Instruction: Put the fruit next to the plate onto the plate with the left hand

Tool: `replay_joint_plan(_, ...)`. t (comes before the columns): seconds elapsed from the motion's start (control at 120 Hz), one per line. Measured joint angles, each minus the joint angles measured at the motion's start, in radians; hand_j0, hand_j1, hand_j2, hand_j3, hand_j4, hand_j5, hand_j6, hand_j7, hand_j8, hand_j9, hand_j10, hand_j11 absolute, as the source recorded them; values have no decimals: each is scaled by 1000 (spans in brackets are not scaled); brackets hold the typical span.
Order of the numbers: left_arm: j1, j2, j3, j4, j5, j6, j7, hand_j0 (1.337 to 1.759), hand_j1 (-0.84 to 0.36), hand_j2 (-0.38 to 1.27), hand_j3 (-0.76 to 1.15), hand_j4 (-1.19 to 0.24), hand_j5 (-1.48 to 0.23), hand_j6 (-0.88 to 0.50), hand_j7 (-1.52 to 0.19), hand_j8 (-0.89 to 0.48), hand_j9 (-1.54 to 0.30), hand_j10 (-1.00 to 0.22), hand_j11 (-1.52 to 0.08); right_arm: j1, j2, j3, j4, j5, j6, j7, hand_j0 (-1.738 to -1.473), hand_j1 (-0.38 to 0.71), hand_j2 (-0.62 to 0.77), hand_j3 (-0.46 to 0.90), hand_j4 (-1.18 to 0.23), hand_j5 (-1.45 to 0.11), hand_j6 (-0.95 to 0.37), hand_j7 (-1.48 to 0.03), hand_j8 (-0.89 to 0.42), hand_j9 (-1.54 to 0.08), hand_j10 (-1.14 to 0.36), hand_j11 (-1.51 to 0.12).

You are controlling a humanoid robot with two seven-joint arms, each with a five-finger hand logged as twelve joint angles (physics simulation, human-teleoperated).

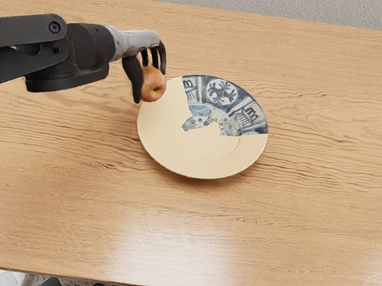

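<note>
1. Fruit (153, 84): small, round, red-and-yellow skin. It is held in the left hand (144, 59), off the surface (293, 220), and in the head view it sits right at the far-left rim of the plate (176, 148), overlapping that edge.
2. Left hand: dark fingers (135, 79) curl down and close around the fruit, one long finger on its left side and the others over its top. Grip is a pinch on the fruit, not a spread hand.
3. Left arm (41, 49): enters from the left edge and reaches right across the far-left part of the surface.
4. Plate: round, cream, with a blue-and-white pattern over its far-right portion. It lies flat near the middle of the surface. Nothing lies on it.
5. Surface: light wood grain, with a bright glare band across the near part.
</note>
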State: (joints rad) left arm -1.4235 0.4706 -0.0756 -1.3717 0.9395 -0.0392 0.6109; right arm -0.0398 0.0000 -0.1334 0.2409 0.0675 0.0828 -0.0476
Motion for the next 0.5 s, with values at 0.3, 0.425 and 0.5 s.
replay_joint_plan(0.3, -14, -106, -16, 5, -13, 4, 0, 1655, -301, 696, 0, -568, -1011, -402, -991, -436, -964, -716, -966, 0, 0, 0, 0, 0, 0, 0, -1658, -333, -3, 0, -13, -17, -13, -17, -13, -17, -13, -17)
replay_joint_plan(0.425, 6, -109, -14, 10, -11, 7, 0, 1656, -315, 800, 0, -627, -992, -461, -982, -483, -962, -717, -964, 0, 0, 0, 0, 0, 0, 0, -1658, -333, -3, 0, -13, -17, -13, -17, -13, -17, -13, -17)
replay_joint_plan(0.5, 26, -116, -10, 11, -11, 6, 0, 1656, -330, 837, 0, -621, -992, -449, -980, -485, -962, -717, -964, 0, 0, 0, 0, 0, 0, 0, -1658, -333, -3, 0, -13, -17, -13, -17, -13, -17, -13, -17)
